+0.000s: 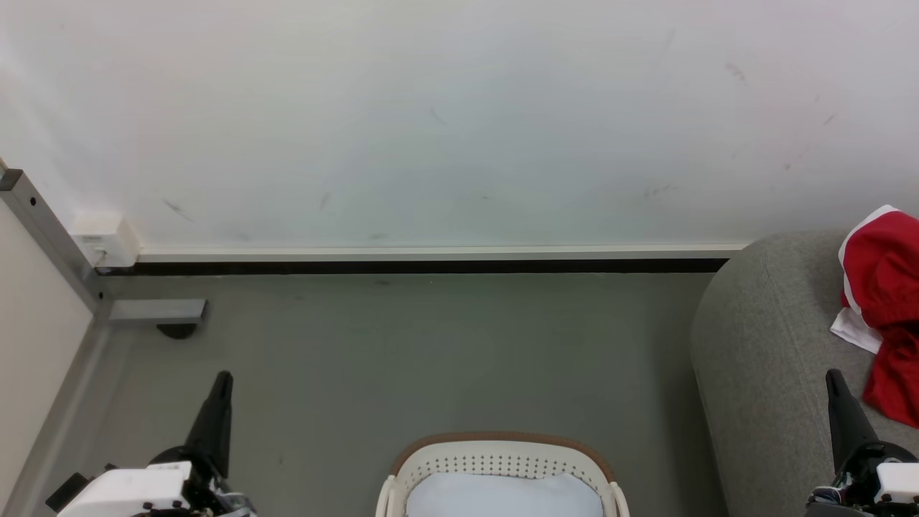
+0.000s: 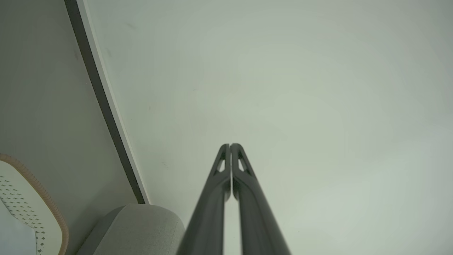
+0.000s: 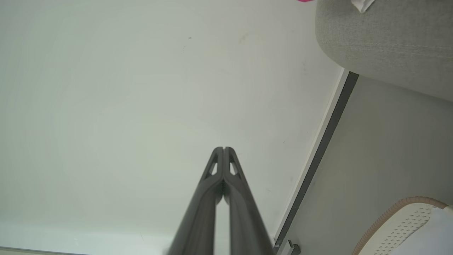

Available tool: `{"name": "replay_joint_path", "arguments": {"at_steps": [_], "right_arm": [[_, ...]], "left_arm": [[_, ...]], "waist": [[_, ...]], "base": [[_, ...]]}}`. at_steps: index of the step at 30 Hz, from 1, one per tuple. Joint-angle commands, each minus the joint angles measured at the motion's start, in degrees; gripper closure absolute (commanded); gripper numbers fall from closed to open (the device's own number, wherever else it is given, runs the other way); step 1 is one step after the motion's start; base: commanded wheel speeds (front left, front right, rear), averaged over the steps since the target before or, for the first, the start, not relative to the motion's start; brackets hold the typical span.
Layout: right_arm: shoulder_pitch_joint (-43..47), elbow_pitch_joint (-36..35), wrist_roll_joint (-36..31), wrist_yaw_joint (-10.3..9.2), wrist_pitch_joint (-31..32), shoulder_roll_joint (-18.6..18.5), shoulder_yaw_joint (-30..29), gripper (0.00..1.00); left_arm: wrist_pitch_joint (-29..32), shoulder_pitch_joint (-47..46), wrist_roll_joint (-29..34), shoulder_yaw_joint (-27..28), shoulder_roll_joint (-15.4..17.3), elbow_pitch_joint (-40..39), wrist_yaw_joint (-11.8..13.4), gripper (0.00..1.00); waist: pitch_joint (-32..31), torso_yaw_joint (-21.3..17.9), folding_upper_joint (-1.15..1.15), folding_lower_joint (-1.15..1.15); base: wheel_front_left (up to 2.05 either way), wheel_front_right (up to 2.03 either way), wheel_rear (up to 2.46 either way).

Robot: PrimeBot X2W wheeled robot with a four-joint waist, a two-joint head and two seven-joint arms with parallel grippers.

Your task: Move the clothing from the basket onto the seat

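We find the clothing (image 1: 889, 301) lying on the seat (image 1: 761, 359) at 3 o'clock. The basket (image 1: 502, 459), at 6 o'clock, contains a pale cloth (image 1: 502, 499). The left gripper (image 2: 230, 146) and right gripper (image 3: 223, 148) have their fingers pressed together, empty.

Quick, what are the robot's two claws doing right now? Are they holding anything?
Left gripper: closed, holding nothing.
Right gripper: closed, holding nothing.
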Motion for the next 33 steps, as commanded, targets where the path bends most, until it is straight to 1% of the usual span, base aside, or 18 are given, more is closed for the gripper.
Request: {"name": "replay_joint_path", "arguments": {"at_steps": [1,33], "right_arm": [[-0.7,-0.3,0.2,-0.12,-0.3,-0.3,0.1,1.0],[-0.9,-0.8,1.4,-0.12,-1.4,-1.5,1.4,1.0]], "left_arm": [[0.2,-0.4,-0.7,0.1,0.4,-0.2,0.0,1.0],[0.2,-0.4,-0.7,0.1,0.4,-0.2,0.0,1.0]], "waist": [[0.0,0.0,0.0,0.0],[0.0,0.0,0.0,0.0]], "base": [[0.0,0.0,0.0],[0.0,0.0,0.0]]}}
